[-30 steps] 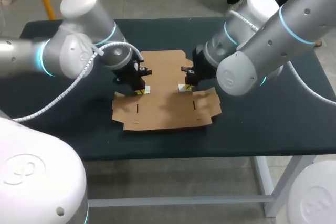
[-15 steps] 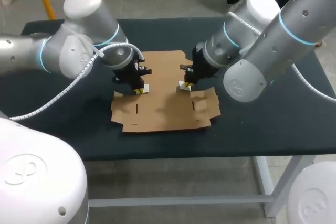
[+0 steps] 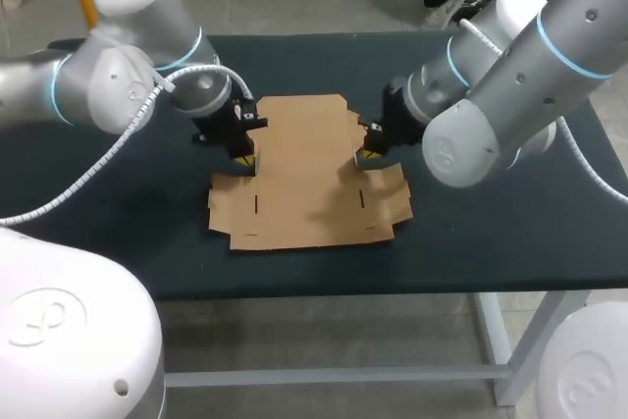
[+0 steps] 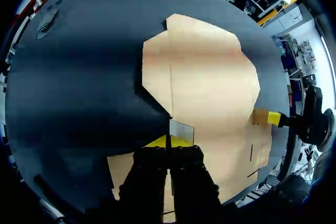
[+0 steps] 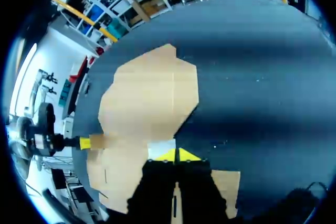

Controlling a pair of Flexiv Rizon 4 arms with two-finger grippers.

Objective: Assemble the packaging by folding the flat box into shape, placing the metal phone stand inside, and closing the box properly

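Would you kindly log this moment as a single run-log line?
stage: folding | box: flat on table | left gripper: shut on left flap | right gripper: shut on right flap | phone stand: on table, left of box

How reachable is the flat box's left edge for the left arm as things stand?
Probably yes: the left gripper sits right at the left edge of the flat box, with nothing in between.
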